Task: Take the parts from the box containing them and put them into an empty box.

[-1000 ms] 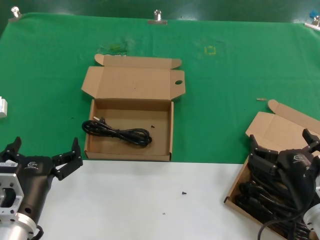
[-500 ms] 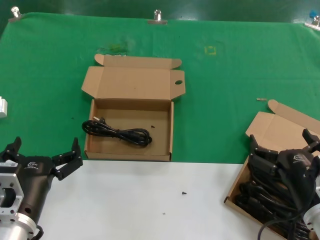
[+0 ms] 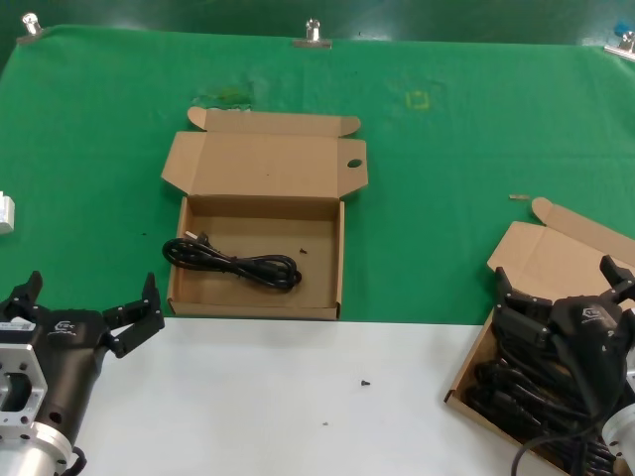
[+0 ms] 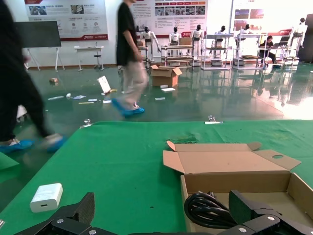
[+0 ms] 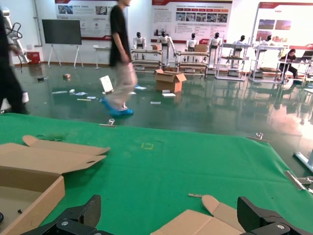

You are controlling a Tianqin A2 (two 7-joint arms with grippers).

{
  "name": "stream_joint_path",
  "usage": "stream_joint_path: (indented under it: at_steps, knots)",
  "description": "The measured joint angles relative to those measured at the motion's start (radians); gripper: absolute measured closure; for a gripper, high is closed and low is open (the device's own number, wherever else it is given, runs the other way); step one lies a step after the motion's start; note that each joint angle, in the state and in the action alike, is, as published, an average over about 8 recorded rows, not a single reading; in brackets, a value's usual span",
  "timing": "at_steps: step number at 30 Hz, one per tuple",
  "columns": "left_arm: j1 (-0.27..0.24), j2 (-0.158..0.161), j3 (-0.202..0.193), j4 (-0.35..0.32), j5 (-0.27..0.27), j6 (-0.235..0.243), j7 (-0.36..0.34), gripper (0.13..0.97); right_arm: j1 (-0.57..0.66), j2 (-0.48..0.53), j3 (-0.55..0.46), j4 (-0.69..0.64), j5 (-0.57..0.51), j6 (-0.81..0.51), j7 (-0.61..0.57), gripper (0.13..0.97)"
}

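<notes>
One black rubbery looped power cord (image 3: 233,262) lies in the shallow brown cardboard box with the round-holed lid (image 3: 184,288) while the right pincer (image 3: 561,293), fingers spread wide, hangs over the tangled cords (image 3: 506,387) in the plain-lidded cardboard box (image 3: 544,260) (left pincer (image 3: 84,307) wide, idle), so a grab risks snagging several.

You are working in what looks like an exhibition or demonstration hall: a glossy grey-green floor (image 5: 205,105), printed wall posters (image 4: 66,18), a row of white humanoid robots on stands (image 5: 188,46), metal racks (image 4: 220,49), passers-by in blue shoe covers (image 4: 128,58), and a green cloth-covered table (image 3: 446,169) clamped at its edge.
</notes>
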Motion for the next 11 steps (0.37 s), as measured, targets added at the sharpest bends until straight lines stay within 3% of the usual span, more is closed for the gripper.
stream_joint_path:
  at_steps: [11]
  knots:
    - [0.000, 0.000, 0.000, 0.000, 0.000, 0.000, 0.000, 0.132, 0.000, 0.000, 0.000, 0.000, 0.000, 0.000, 0.000, 0.129]
